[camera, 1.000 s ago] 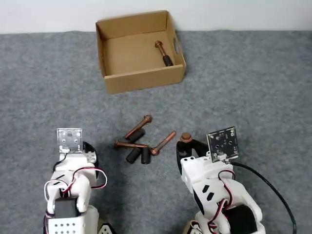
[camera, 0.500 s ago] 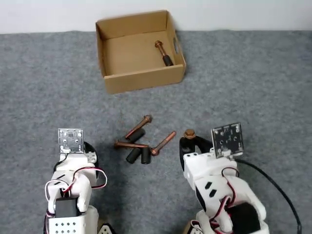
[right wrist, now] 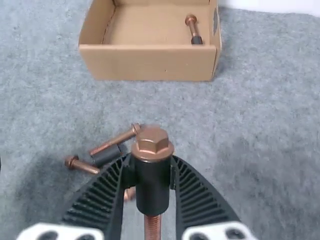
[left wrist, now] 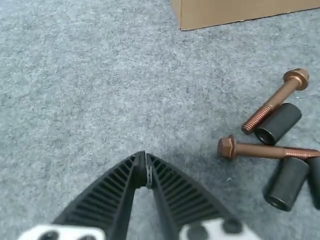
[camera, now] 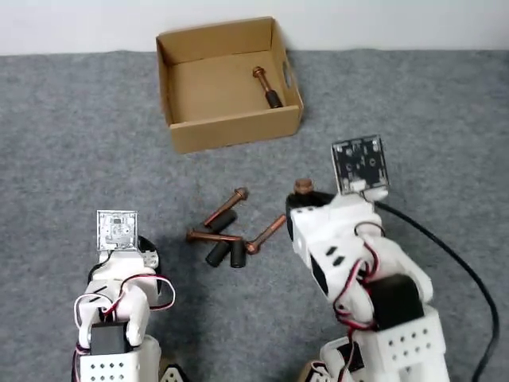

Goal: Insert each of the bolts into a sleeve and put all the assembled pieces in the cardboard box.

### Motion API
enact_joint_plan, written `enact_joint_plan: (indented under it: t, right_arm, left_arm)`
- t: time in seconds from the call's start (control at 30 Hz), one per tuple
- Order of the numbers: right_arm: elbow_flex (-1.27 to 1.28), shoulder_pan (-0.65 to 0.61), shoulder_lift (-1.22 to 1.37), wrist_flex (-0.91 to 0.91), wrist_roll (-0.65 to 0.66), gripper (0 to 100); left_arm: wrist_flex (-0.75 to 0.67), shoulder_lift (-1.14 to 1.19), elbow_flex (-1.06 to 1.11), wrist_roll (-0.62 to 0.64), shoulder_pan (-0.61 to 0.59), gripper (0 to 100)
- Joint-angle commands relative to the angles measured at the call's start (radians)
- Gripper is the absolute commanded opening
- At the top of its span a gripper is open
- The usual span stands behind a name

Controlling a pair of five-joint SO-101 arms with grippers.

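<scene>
Meeting a white wall (camera: 398, 24) — grey carpet (camera: 71, 127)

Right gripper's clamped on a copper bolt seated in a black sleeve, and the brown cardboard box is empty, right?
Not empty: the brown cardboard box holds one copper bolt in a black sleeve, seen in the high view. The right gripper is shut on another sleeved copper bolt.

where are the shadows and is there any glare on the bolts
High view: even light, faint shade inside the box by its walls, no glare. Left wrist view: a soft shadow on the carpet just ahead of the left gripper. Right wrist view: mild sheen on the head of the bolt in the right gripper, soft carpet shadows beside it.
</scene>
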Motion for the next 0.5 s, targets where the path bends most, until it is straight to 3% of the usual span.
enact_joint_plan:
  t: [0.0, 0.47]
  right_arm:
    - [-0.092, 0.008, 0.061, -0.099, -0.009, 0.8]
    - [-0.351, 0.008, 0.426, -0.286, -0.008, 0.8]
  left_arm:
    - [0.017, -0.003, -0.004, -0.005, -0.008, 0]
    - [0.153, -0.009, -0.004, -0.006, -0.009, 0]
